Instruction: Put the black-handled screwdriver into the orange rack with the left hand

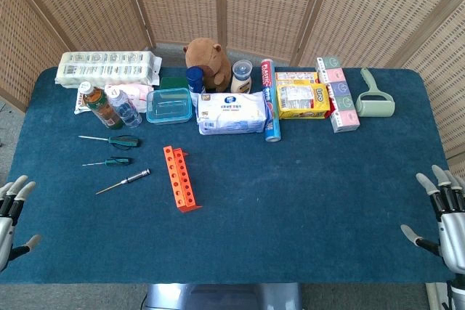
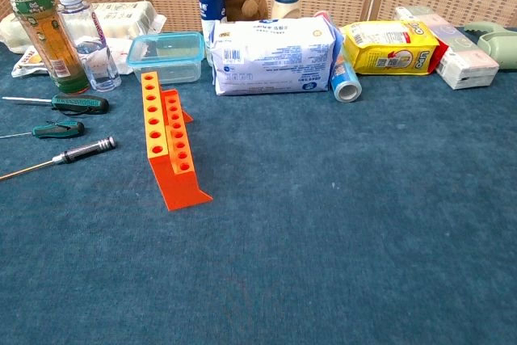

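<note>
The black-handled screwdriver (image 1: 125, 181) lies flat on the worktop (image 1: 305, 201), just left of the orange rack (image 1: 181, 178), untouched. The left hand (image 1: 12, 217) is held open and empty at the near-left edge; the right hand (image 1: 443, 212) likewise, apparently. A green-handled screwdriver (image 1: 109, 162) close behind could be taken by mistake. Open cloth is left nearer than the rack.

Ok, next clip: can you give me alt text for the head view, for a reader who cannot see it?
Three screwdrivers lie left of an orange rack on a blue table; the black-handled screwdriver lies nearest the robot. Both hands, left hand and right hand, rest open at the near corners, holding nothing. Bottles, boxes, packets and a plush toy line the far edge.
</note>
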Robot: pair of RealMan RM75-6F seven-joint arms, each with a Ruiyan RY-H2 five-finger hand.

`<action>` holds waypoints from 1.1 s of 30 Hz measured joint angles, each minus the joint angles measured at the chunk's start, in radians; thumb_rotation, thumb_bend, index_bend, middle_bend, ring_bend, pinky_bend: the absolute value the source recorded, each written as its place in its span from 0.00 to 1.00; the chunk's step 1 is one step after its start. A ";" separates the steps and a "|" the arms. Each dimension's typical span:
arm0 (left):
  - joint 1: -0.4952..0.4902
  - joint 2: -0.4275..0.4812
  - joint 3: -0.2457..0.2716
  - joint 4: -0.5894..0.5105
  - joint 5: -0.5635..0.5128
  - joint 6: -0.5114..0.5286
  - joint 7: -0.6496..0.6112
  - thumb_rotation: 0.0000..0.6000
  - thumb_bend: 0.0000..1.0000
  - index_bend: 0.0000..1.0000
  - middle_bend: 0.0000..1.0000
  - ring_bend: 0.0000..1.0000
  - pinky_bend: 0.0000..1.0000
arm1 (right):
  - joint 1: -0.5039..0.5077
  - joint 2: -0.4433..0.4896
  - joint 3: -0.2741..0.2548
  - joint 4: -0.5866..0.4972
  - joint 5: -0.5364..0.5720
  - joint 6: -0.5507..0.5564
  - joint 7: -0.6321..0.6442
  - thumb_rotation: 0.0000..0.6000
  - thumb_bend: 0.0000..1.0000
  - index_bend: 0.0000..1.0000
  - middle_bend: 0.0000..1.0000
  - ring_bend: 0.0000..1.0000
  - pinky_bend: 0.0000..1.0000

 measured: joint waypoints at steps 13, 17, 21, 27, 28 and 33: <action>-0.014 -0.003 -0.020 0.006 -0.044 -0.028 -0.009 1.00 0.07 0.01 0.68 0.62 0.58 | 0.004 0.025 -0.006 -0.012 -0.007 -0.023 0.071 1.00 0.03 0.13 0.01 0.00 0.00; -0.028 -0.031 -0.050 0.018 -0.093 -0.042 -0.012 1.00 0.07 0.09 0.96 0.96 0.98 | 0.003 0.034 -0.010 -0.014 -0.007 -0.029 0.096 1.00 0.03 0.13 0.01 0.00 0.00; -0.063 -0.053 -0.076 0.014 -0.146 -0.107 -0.009 1.00 0.07 0.20 1.00 1.00 1.00 | 0.003 0.045 -0.012 -0.011 -0.010 -0.032 0.129 1.00 0.03 0.13 0.01 0.00 0.00; -0.130 -0.087 -0.148 -0.027 -0.290 -0.177 0.104 1.00 0.11 0.26 1.00 1.00 1.00 | 0.005 0.060 -0.013 -0.005 -0.012 -0.037 0.174 1.00 0.03 0.13 0.01 0.00 0.00; -0.142 -0.092 -0.160 -0.034 -0.321 -0.191 0.124 1.00 0.11 0.26 1.00 1.00 1.00 | 0.005 0.062 -0.013 -0.005 -0.012 -0.037 0.180 1.00 0.03 0.13 0.01 0.00 0.00; -0.221 -0.126 -0.222 -0.077 -0.532 -0.284 0.240 1.00 0.14 0.26 1.00 1.00 1.00 | 0.010 0.071 -0.012 0.000 -0.006 -0.051 0.206 1.00 0.03 0.13 0.01 0.00 0.00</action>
